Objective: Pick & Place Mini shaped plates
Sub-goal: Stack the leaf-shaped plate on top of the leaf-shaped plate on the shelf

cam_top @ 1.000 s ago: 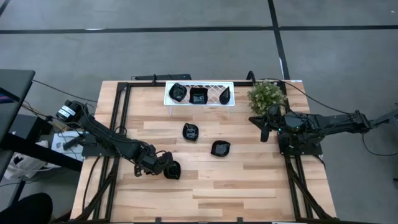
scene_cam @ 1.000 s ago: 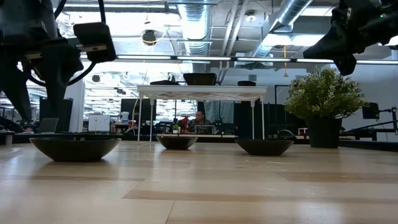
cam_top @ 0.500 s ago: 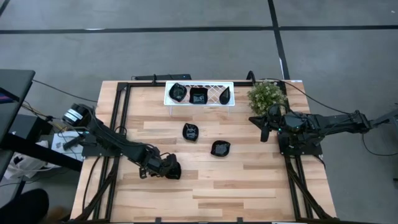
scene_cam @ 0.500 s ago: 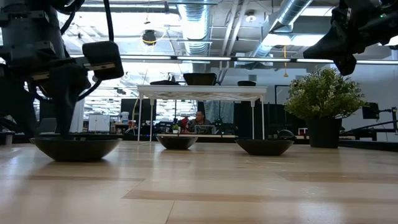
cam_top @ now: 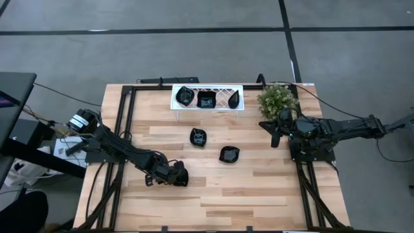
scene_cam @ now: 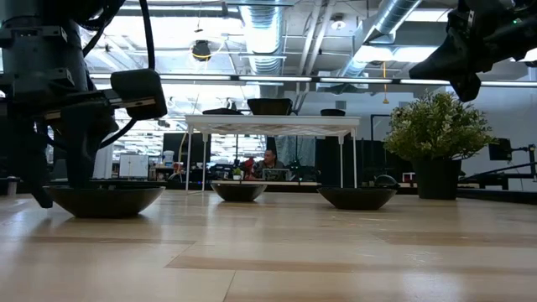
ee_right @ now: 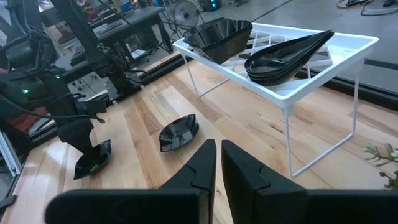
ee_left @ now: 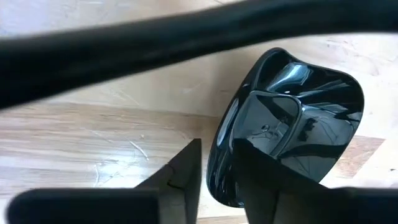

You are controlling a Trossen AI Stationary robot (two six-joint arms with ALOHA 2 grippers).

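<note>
Left gripper (cam_top: pixel 177 175) at the lower left of the worktop (cam_top: pixel 259 188), its fingers narrow astride the rim of a black dish (ee_left: pixel 289 137) resting on the wood; right gripper (cam_top: pixel 276 137) pinched shut, empty, raised at the right beside the plant (cam_top: pixel 277 99); two dishes (cam_top: pixel 198 137) lie mid-worktop, three stacks sit in the white tray (cam_top: pixel 223 106) at the top.

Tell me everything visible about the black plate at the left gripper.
The black plate is a small glossy dish, squarish with a wavy raised rim and a flat reflective centre, plastic or glazed by its look. It sits upright on the wooden table, at its near-left part, apart from the other plates. The left gripper straddles its rim, one finger inside the dish and one outside; whether the fingers already press the rim cannot be told.
</note>
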